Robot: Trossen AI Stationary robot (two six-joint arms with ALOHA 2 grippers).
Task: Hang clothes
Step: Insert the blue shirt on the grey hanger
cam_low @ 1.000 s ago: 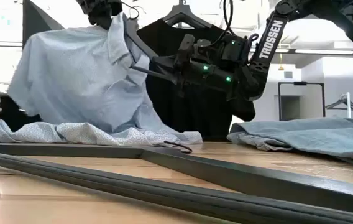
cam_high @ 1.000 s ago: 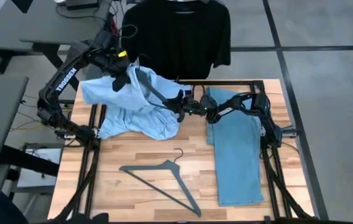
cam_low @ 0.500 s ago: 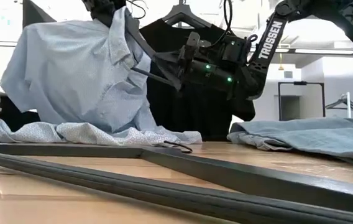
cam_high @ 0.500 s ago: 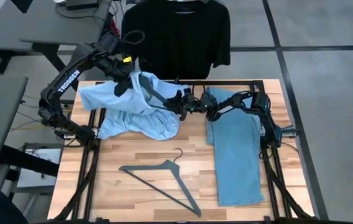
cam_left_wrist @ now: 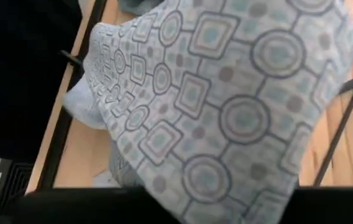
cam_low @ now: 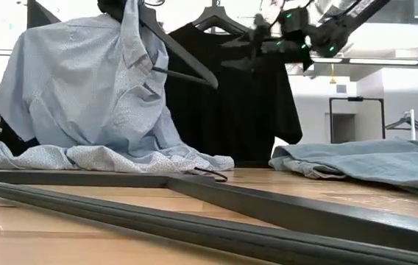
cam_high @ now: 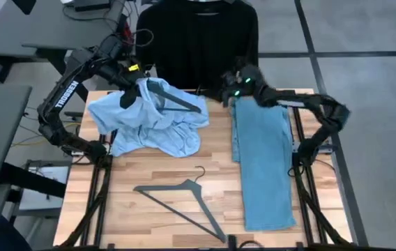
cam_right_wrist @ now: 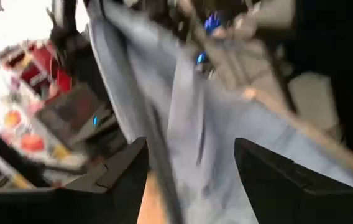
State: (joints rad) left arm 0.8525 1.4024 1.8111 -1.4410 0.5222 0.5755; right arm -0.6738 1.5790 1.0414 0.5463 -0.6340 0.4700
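One pincer, the left [cam_high: 130, 89], clamps the shirt [cam_high: 149, 122] aloft; right pincer [cam_high: 227, 87] gapes empty.

I see bare counter [cam_high: 160, 164] between the blue shirt [cam_high: 146, 125] and jeans [cam_high: 262, 164], a gray hanger [cam_high: 184, 202] lying in front, black t-shirt [cam_high: 198, 42] hanging behind

Overall light: bright, even, from overhead; shadows on the desk [cam_high: 156, 167] soft and short.
Low view: room behind glares white, so the black t-shirt [cam_low: 231, 88] reads as a flat silhouette; near foreground soft.
Right wrist view: heavy motion blur throughout.
Left wrist view: patterned shirt [cam_left_wrist: 226, 106] close and slightly soft.
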